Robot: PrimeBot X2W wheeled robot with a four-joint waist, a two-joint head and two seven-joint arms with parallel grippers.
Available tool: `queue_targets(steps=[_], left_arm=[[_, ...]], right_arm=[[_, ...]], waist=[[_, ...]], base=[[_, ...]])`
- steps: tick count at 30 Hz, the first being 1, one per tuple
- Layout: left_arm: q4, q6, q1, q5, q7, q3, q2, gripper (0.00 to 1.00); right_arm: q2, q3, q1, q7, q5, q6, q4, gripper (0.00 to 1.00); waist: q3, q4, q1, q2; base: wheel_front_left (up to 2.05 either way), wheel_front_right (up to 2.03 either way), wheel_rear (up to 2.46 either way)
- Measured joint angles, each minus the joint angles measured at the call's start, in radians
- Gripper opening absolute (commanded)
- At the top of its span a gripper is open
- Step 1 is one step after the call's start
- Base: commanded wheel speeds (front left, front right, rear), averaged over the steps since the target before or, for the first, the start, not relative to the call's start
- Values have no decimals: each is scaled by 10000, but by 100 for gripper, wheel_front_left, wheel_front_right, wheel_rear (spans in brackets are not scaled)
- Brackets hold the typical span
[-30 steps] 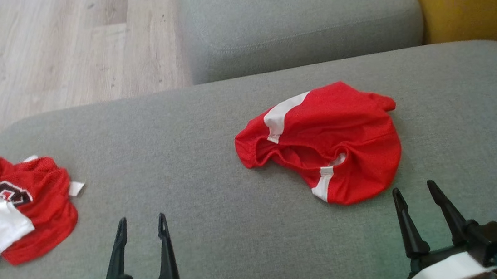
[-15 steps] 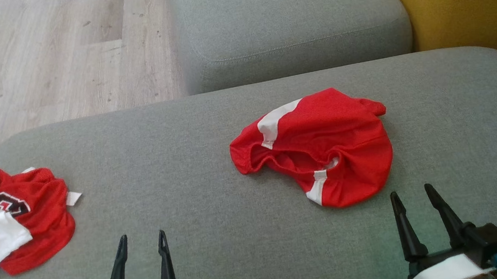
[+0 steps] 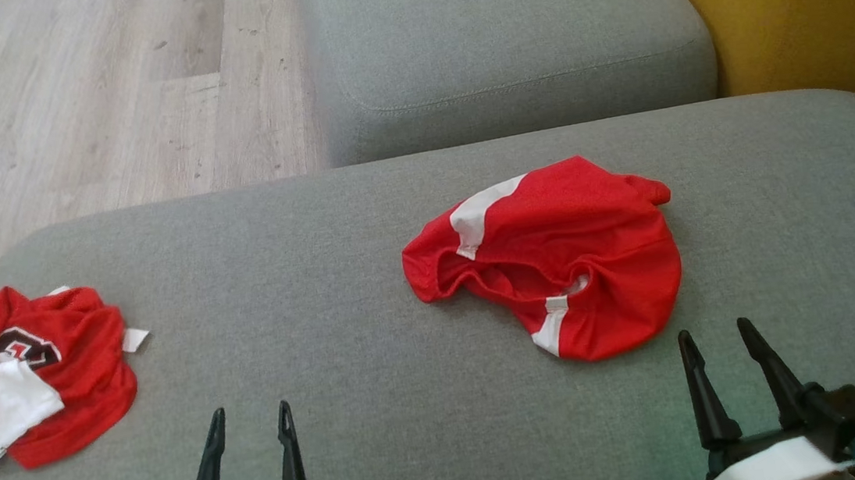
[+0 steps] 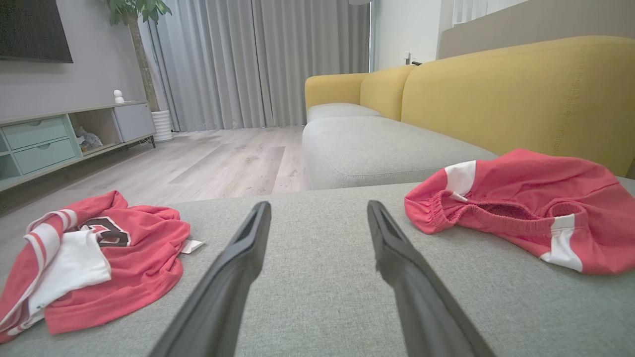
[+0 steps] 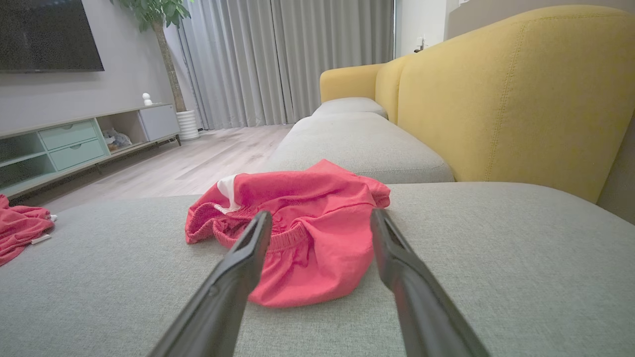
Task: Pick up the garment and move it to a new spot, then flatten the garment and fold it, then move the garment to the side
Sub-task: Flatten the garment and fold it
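I see a wide grey cushion (image 3: 336,264) that carries two crumpled pieces of clothing. The red shorts (image 3: 555,259), with white stripes, lie on it with the waistband open. Well apart from the shorts, on their left, a red and white jersey (image 3: 40,371) lies at the cushion edge.

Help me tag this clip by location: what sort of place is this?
Most likely a home living room. There is a yellow-backed sofa with grey seat cushions, a TV on the wall above a low cabinet, and floor-length curtains.
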Motion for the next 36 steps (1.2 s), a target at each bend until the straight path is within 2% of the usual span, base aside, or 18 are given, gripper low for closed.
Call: queue_targets(steps=[9, 15, 19, 24, 32, 36], left_arm=[[142, -123, -2, -4, 0, -307, 2, 100], [483, -811, -323, 52, 0, -982, 4, 100], [993, -1467, -1421, 642, 0, -1685, 19, 100], [2073, -2034, -3133, 1266, 0, -2679, 21, 100], [3666, -2372, -5363, 1547, -2, -3572, 48, 100], [5150, -2458, -6555, 1586, -2, -4138, 52, 100]], right_arm=[[2, 104, -12, 0, -2, 0, 8, 100], [2, 138, -45, 0, 0, 0, 6, 100], [2, 268, -75, 0, 12, 0, -35, 100], [0, 435, -420, 0, 111, 0, -82, 100], [0, 725, -1032, 0, 299, 0, -117, 100], [0, 918, -1388, 0, 376, 0, -167, 100]], waist=[[87, -159, 0, 0], [330, -585, 0, 0], [612, -957, 0, 0], [1077, -1468, 1, -1], [1913, -2163, 2, -1], [2479, -2721, 3, -1]], base=[[0, 0, 0], [0, 0, 0], [0, 0, 0], [0, 0, 0], [0, 0, 0], [0, 0, 0]])
